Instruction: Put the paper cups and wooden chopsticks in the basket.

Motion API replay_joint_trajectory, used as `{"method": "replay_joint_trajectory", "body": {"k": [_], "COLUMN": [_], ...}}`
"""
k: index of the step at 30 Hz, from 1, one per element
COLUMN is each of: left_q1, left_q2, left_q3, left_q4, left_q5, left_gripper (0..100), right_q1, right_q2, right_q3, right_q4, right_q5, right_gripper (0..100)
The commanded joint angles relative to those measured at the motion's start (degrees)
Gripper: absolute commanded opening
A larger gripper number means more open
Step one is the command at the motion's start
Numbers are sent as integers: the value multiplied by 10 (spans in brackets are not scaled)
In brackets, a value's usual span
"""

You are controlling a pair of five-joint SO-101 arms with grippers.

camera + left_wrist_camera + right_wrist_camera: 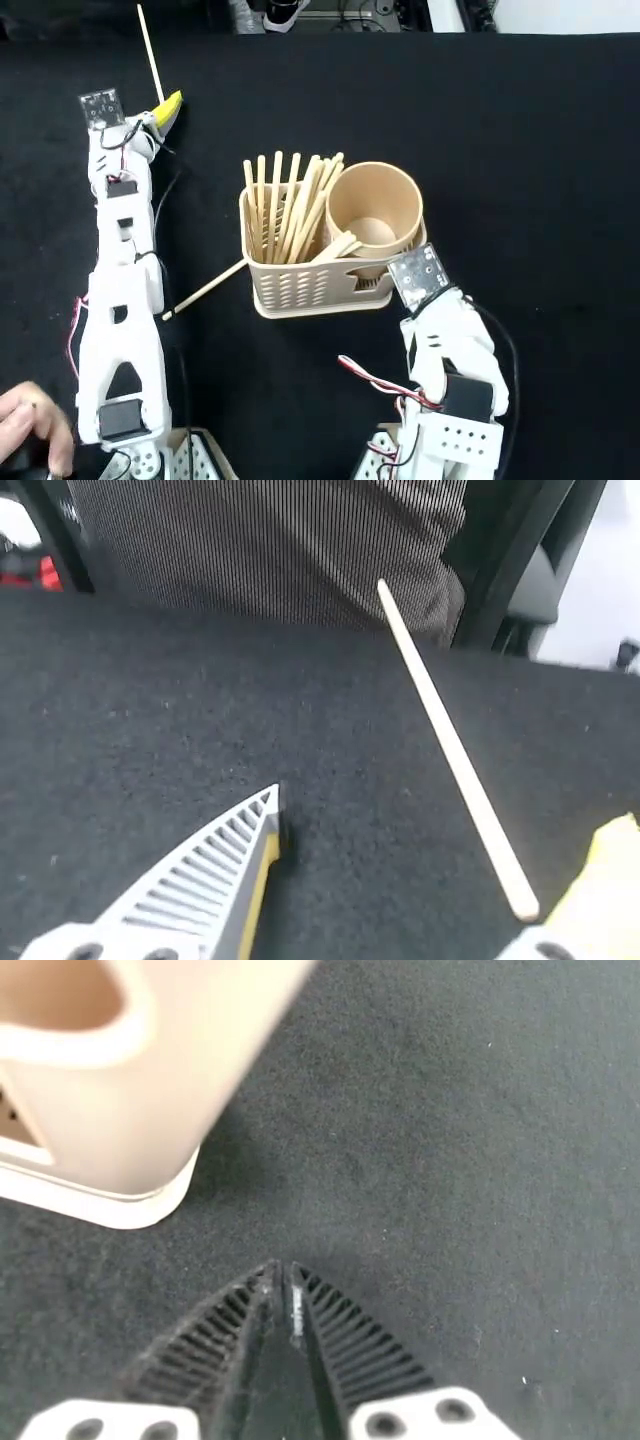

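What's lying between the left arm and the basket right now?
One loose chopstick lies slanted on the black cloth between the left arm and the basket, as the high view shows.

The basket [300,290] is set on the middle of the tabletop [540,150], just ahead of the right arm's jaws, with its near right corner [100,1195] close beside their tips. Within it, a bundle of chopsticks [285,205] is stood in the part farther from those jaws, and a paper cup [375,215] is seated in the part nearer them. A single chopstick [205,290] is laid on the tabletop between the left arm [120,300] and the basket, one end reaching the basket's near left corner. Ahead of the left arm's jaws a second chopstick [455,750] is laid, its near end placed between them, close to one jaw and well apart from the other, the rest stretched toward the tabletop's far edge.
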Motion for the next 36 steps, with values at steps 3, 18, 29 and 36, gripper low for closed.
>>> {"method": "replay_joint_trajectory", "body": {"k": [3,18,29,36], "left_q1": [-6,-18,-18,-18], "left_q2": [21,20,20,20], "left_q3": [48,132,132,131], "left_q4": [-40,-84,-84,-84], "left_q5": [25,24,23,23], "left_gripper": [461,458,457,457], "right_q1": [-1,-1,-1,-1], "right_q2": [-28,-28,-28,-28], "right_q3": [-1,-1,-1,-1], "right_q4": [4,4,4,4], "right_q5": [4,4,4,4], "right_gripper": [12,12,12,12]}}
